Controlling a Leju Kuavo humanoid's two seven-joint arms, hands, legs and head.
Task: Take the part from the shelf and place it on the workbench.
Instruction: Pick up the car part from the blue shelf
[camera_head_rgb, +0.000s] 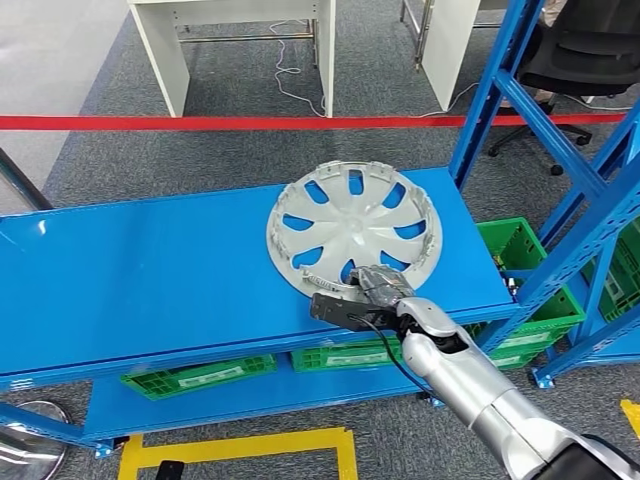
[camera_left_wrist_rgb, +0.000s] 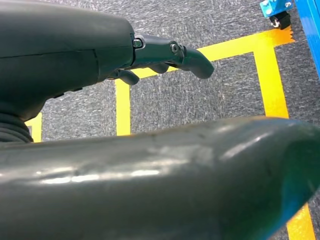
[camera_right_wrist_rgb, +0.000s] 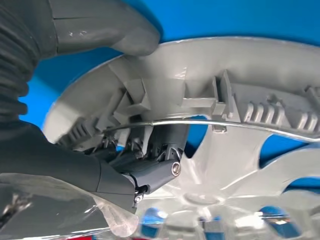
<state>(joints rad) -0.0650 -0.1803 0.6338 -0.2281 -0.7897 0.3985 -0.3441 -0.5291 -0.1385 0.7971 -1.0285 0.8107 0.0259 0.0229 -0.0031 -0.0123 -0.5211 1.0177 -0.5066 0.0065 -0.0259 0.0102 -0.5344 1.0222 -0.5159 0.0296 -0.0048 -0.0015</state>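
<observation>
Hubcap (camera_head_rgb: 355, 228) lies flat on the blue shelf (camera_head_rgb: 151, 270) toward its right end, its near rim pinched by the right robot hand (camera_head_rgb: 361, 298), so lifting and carrying to the bench remain; the left robot hand (camera_left_wrist_rgb: 158, 55) hangs idle, fingers loosely apart.

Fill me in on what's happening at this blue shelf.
The robot's right hand has reached the near rim of a silver wheel cover lying flat on the blue shelf. The right wrist view shows its thumb on one side of the rim and its fingers on the other, so it looks gripped but not yet lifted. The left hand hangs over the floor, holding nothing.
</observation>
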